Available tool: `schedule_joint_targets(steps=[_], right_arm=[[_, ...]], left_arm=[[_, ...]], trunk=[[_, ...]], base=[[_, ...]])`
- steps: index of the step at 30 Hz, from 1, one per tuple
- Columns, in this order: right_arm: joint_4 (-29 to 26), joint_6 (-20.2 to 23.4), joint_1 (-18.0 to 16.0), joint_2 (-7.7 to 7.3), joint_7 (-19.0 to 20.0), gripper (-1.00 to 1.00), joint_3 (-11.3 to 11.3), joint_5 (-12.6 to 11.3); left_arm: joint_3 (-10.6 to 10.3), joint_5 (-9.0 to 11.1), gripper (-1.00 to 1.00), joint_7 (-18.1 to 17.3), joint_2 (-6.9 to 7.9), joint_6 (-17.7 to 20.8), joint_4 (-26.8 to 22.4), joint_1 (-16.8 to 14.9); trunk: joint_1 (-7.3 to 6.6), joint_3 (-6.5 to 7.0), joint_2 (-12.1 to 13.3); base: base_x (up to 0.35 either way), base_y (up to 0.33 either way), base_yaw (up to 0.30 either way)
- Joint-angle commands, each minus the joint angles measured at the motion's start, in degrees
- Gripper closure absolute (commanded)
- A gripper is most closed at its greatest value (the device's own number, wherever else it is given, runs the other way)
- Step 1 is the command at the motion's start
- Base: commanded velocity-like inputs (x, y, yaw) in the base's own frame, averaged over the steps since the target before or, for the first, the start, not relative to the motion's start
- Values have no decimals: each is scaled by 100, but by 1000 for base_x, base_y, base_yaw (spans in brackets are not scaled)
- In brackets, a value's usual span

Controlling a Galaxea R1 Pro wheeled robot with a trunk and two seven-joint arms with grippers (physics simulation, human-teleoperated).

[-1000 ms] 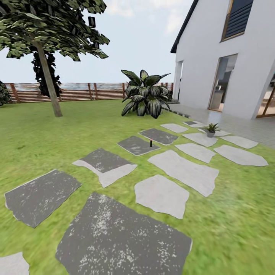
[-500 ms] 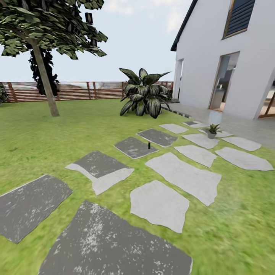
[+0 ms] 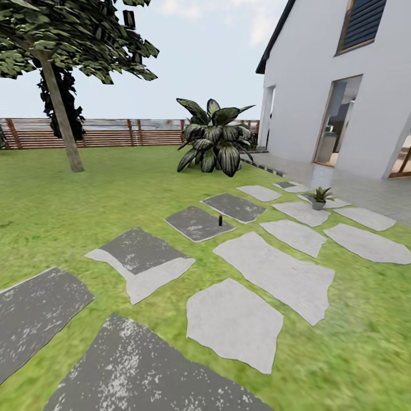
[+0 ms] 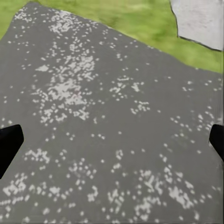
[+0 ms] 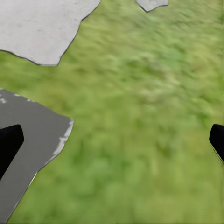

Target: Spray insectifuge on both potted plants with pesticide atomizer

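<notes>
A small dark atomizer (image 3: 220, 219) stands on a dark stepping stone (image 3: 198, 223) at twelve o'clock, one potted plant (image 3: 319, 197) at two o'clock. Both sets of jaws hang released over stone and lawn (image 5: 154, 116). Approach underway; next, close in and grasp.

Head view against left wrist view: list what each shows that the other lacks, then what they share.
Head view alone: the tree, wooden fence, big leafy bush, house, one small potted plant and a small dark upright object on a dark stone.
Left wrist view alone: the left gripper, its fingers spread wide.
Shared: grass and grey stepping stones.
</notes>
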Motion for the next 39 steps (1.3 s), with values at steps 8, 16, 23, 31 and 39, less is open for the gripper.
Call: schedule_joint_targets(steps=[8, 16, 23, 31, 39], right_arm=[[5, -15, -3, 0, -15, -100, 3, 4], [5, -15, -3, 0, -15, -100, 3, 4], [5, -15, -3, 7, -15, -100, 3, 4], [5, -15, -3, 9, -15, -100, 3, 4], [5, -15, -3, 9, -15, -100, 3, 4]], left_arm=[[20, 1, -100, -5, 5, -11, 6, -4], [20, 1, -100, -5, 0, -10, 11, -4], [20, 1, -100, -5, -1, -18, 9, -4], [20, 1, -100, -5, -1, -18, 7, -4], [20, -5, -100, -5, -1, -18, 12, -4]], trunk=[[2, -6, -2], [2, -6, -2], [2, -6, -2], [2, -6, -2], [2, -6, -2]], base=[[330, -129, 0], [330, -128, 0], [330, -128, 0], [330, -127, 0], [330, -121, 0]])
